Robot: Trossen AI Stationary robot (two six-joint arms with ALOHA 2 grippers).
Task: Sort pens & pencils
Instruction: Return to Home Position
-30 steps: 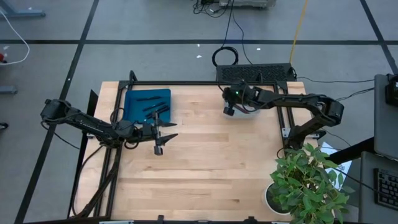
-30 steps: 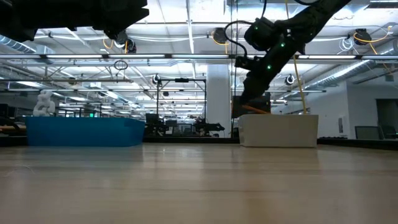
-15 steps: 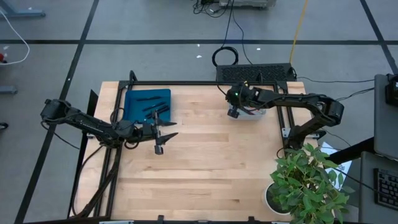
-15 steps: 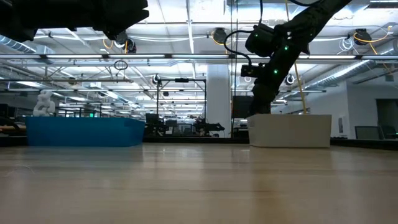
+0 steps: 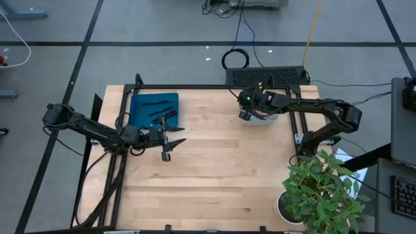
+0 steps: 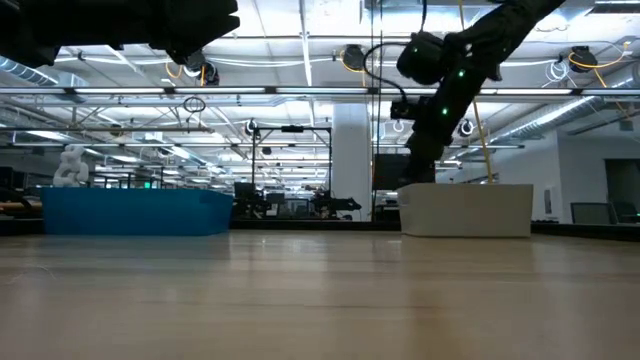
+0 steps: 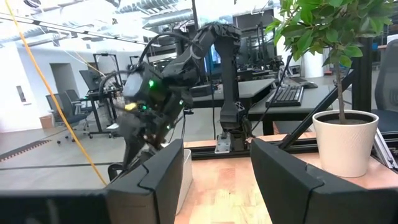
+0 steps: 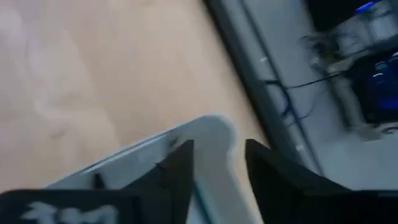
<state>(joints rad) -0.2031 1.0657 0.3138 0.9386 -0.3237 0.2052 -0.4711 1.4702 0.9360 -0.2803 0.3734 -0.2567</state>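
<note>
Pens (image 5: 153,104): dark sticks lying inside the blue bin (image 5: 138,112), at the far left part of the table (image 5: 214,175). Pencils: can't make them out. My R arm covers most of the pale bin (image 5: 268,120) in the high view, and the low view gives only its side wall.

My L gripper (image 5: 174,134) hangs over the table just beside the blue bin, on the bin's side toward the table's middle. Its fingers (image 7: 155,186) are spread w/ nothing between them, pointing across at the R arm.

My R gripper (image 5: 245,116) is at the far side of the table, over the pale bin's left edge, and in the low view just above its rim. Its fingers (image 8: 177,177) are apart w/ a gap and hold nothing; the bin's rim shows between them.

A potted plant (image 5: 322,188) stands at the near right corner, well apart from both bins.
</note>
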